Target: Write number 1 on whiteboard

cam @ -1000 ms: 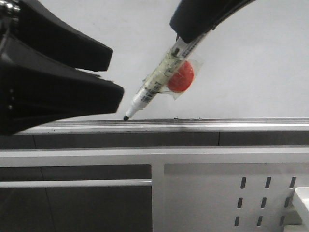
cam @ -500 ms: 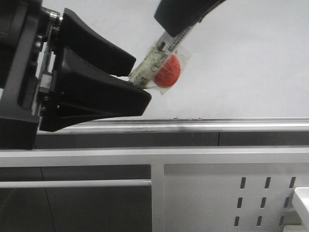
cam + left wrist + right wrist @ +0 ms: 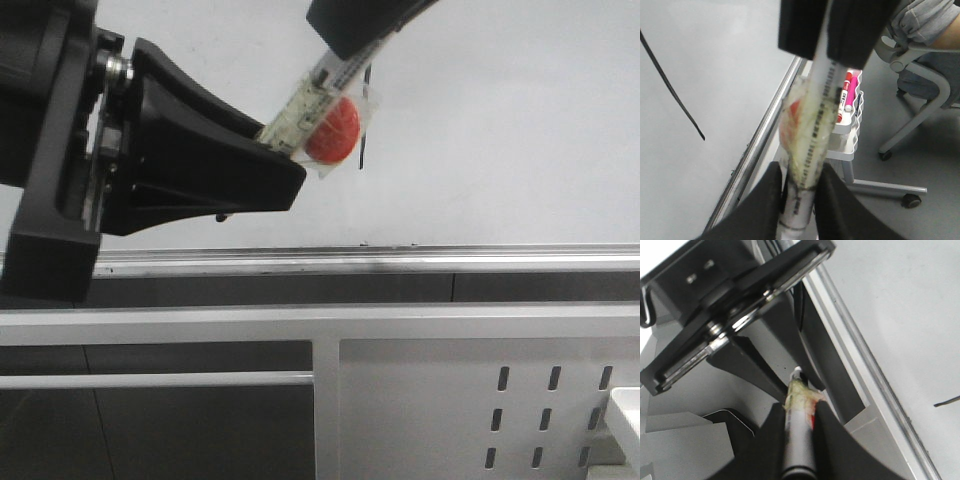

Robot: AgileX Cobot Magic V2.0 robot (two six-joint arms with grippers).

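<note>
The number 1 (image 3: 670, 82) shows as a thin dark slanted stroke on the whiteboard (image 3: 705, 60); in the front view only a short piece (image 3: 364, 150) peeks out behind the red blob (image 3: 333, 132) taped to the marker pen (image 3: 300, 108). The right gripper (image 3: 352, 62), cut off at the frame top, pinches the pen's upper end. The left gripper (image 3: 262, 150) has its fingers pressed on the pen's lower part, the dark tip peeking out below them. The silver tray rail (image 3: 400, 257) runs below, above a perforated panel (image 3: 550, 415). Spare markers (image 3: 849, 92) sit in a white holder beyond.
</note>
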